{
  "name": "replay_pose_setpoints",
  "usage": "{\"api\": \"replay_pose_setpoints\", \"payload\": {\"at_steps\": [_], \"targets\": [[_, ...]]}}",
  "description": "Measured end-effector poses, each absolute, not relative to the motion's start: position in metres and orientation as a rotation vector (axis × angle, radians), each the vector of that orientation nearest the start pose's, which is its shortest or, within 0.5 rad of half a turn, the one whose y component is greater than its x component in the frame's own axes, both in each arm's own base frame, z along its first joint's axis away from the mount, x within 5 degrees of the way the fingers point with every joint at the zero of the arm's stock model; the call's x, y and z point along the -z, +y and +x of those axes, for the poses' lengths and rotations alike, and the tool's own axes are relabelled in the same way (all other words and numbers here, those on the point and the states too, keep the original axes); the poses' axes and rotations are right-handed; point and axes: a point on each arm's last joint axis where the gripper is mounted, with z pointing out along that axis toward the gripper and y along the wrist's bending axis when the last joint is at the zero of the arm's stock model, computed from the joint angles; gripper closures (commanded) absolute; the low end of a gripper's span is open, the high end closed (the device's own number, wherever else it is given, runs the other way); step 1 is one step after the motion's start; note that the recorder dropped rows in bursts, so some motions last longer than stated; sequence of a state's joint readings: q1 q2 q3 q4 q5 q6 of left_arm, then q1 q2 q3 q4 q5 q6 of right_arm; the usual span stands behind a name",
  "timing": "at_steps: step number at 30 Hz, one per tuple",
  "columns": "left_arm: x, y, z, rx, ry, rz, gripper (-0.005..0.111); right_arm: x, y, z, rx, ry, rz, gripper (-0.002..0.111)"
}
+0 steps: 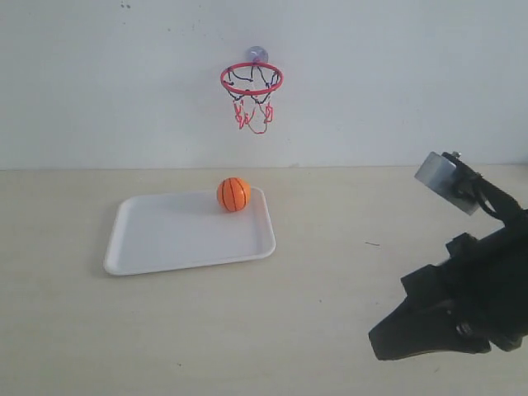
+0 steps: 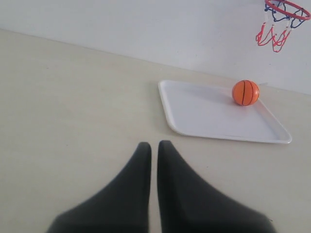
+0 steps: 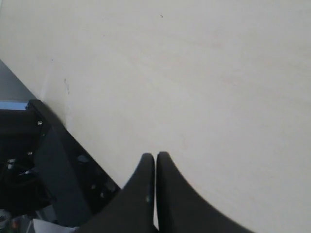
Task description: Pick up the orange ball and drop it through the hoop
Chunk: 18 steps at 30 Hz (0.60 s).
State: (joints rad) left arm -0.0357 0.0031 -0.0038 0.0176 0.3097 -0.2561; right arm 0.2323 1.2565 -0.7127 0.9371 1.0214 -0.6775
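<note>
The orange ball [image 1: 233, 194] [image 2: 245, 92] rests at the far right corner of a white tray [image 1: 165, 239] [image 2: 204, 114]. Above it the hoop [image 1: 252, 78] [image 2: 286, 7] hangs on the wall by its suction cup [image 1: 256, 54], red ring level, net dangling. My right gripper [image 1: 388, 338] [image 3: 155, 156] is raised over the front right of the table, shut and empty, far from the ball. My left gripper [image 2: 154, 144] is shut and empty over bare table, well short of the tray; it does not show in the exterior view.
The tan table [image 1: 330, 231] runs back to a white wall [image 1: 396, 82]. Along the table's edge in the right wrist view stands a dark frame [image 3: 43, 165]. The right arm's wrist camera block [image 1: 450, 181] rises above its gripper.
</note>
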Motion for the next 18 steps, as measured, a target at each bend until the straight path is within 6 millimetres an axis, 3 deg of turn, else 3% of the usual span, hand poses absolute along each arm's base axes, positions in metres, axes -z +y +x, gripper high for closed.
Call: {"api": "replay_pose_setpoints", "payload": {"at_steps": [4,10,18], "targets": [[-0.186,-0.001,0.054,0.192,1.787,-0.186,0.103,-0.265,0.101,0.184,-0.945,2.496,-0.566,0.109],[-0.186,-0.001,0.054,0.192,1.787,-0.186,0.103,-0.304,0.089,0.169,-0.773,2.221,-0.495,0.109],[-0.186,-0.001,0.054,0.192,1.787,-0.186,0.103,-0.349,0.074,0.122,-0.684,1.916,-0.514,0.109]]}}
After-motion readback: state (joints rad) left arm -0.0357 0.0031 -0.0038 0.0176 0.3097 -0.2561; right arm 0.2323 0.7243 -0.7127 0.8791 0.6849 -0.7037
